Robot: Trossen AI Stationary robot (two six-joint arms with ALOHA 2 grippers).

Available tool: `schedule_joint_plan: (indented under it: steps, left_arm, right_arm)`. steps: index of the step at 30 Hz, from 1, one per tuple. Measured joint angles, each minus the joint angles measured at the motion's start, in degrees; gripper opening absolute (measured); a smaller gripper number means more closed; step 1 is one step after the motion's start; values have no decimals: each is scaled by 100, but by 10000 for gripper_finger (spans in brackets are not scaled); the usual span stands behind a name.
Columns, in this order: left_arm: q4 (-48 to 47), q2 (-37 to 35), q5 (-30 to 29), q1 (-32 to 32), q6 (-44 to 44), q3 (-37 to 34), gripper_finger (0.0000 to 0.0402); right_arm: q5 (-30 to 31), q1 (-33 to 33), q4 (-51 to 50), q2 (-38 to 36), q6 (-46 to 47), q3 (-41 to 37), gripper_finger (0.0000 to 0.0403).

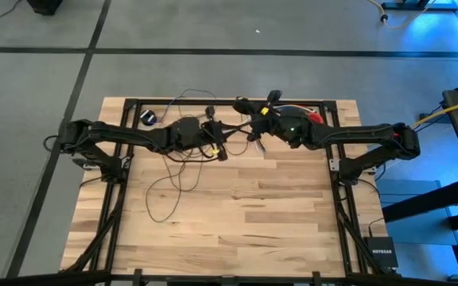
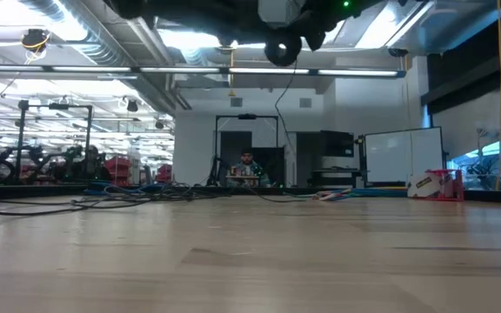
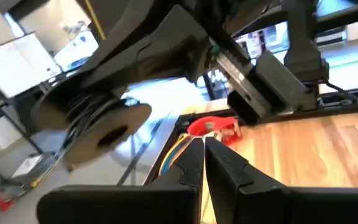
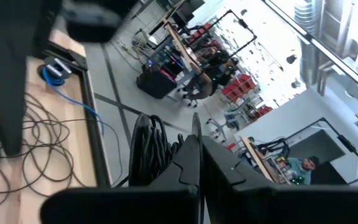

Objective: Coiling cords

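The cord is a thin dark wire. Its loose loops (image 1: 169,187) lie on the wooden table at centre left, and one strand (image 2: 277,87) hangs from the arms down to the far edge. Several turns of it form a coil (image 3: 82,118) on my right arm's gripper end, also seen as a bundle (image 4: 145,149) beside that arm's fingers. My left gripper (image 1: 217,149) is shut (image 3: 204,149), level, close in front of the right one. My right gripper (image 1: 249,125) is shut (image 4: 197,140), held level above the table's far middle. I cannot pick out the puck. My left gripper is shut where a strand of the cord (image 1: 213,159) leads down to the loops on the table. Its own fingers hide the place of contact, so the part and the hold cannot be told. My right gripper carries the coil's turns (image 4: 143,162) along the outer side of one finger (image 4: 182,168), clear of the table. Whether the fingers also pinch a strand is hidden.
A red item with multicoloured wires (image 1: 312,115) lies at the far right of the table. A blue cable (image 1: 148,117) lies at the far left. A black frame rail (image 1: 173,101) runs along the far edge. The near half of the table (image 1: 245,230) shows bare wood.
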Motion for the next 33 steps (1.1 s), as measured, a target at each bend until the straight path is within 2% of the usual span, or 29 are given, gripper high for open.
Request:
schedule_joint_plan:
  steps: [3,6,12,15,19,23,27,33]
  left_arm:
    - [-470,-92,-447,-29,-126,1,28]
    - [-943,40,-587,124,-324,-11,63]
    - [-529,777,-555,630,-449,-4,142]
    - [-86,1137,-218,901,-333,-15,163]
    - [927,1220,485,1191,-355,-144,166]
    - [1570,1235,962,1469,70,-318,156]
    - [1469,1286,1670,1604,3,-326,148]
    - [1119,1282,1792,1569,61,-326,143]
  right_arm:
    - [-32,2,-88,-97,-1,1,5]
    - [-41,4,-175,-178,38,0,5]
    - [-175,4,-138,-202,136,2,5]
    - [-286,4,6,-202,149,2,5]
    - [-288,4,-103,-202,149,2,5]
    - [-286,0,-176,-202,149,2,5]
    - [-287,2,-108,-202,149,2,5]
    - [-290,0,-49,-202,149,2,5]
